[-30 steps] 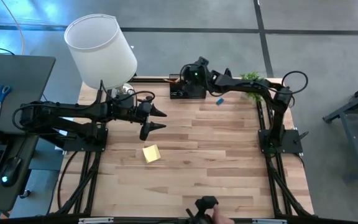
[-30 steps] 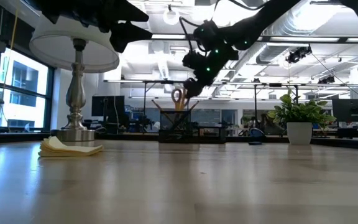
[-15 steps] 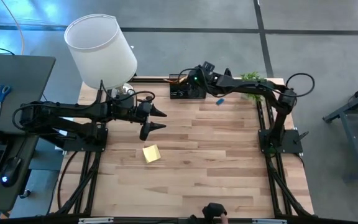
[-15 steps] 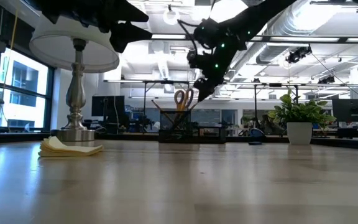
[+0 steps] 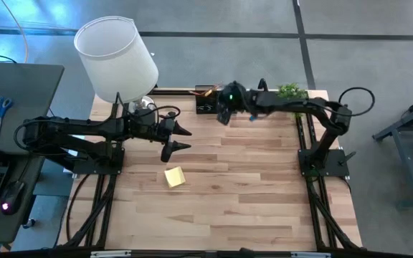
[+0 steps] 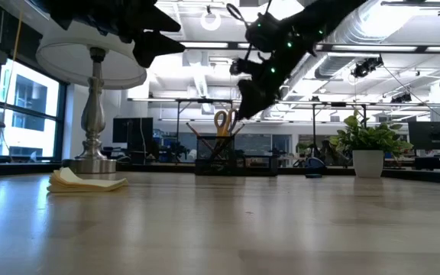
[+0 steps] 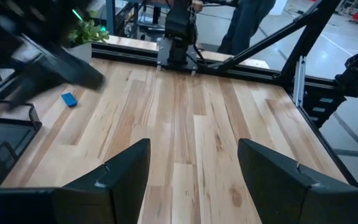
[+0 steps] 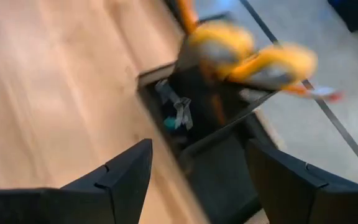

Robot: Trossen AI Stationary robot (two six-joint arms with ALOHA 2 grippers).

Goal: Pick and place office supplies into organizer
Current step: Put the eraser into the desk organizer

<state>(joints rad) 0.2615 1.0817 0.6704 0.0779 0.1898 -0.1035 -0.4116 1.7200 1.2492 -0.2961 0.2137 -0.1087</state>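
Note:
The black organizer (image 5: 208, 101) stands at the table's far edge. Orange-handled scissors (image 8: 253, 53) stick up out of its taller cup section, handles on top (image 6: 221, 121). My right gripper (image 5: 224, 115) hangs open in the air just on the near side of the organizer, empty (image 8: 197, 180). A yellow sticky-note pad (image 5: 174, 176) lies flat on the wood (image 6: 86, 182). The small blue eraser (image 7: 69, 99) lies near the far right part of the table (image 6: 312, 175). My left gripper (image 5: 178, 138) waits open above the table's left middle (image 7: 194, 168).
A lamp with a white shade (image 5: 116, 56) stands at the far left corner, its metal foot (image 6: 92, 164) on the table. A potted green plant (image 6: 367, 145) sits at the far right. A person (image 7: 247, 25) stands beyond the table's right side.
My right gripper has drawn back from above the organizer toward the table's near edge. The orange scissors have stayed standing in the cup. My left arm has kept still.

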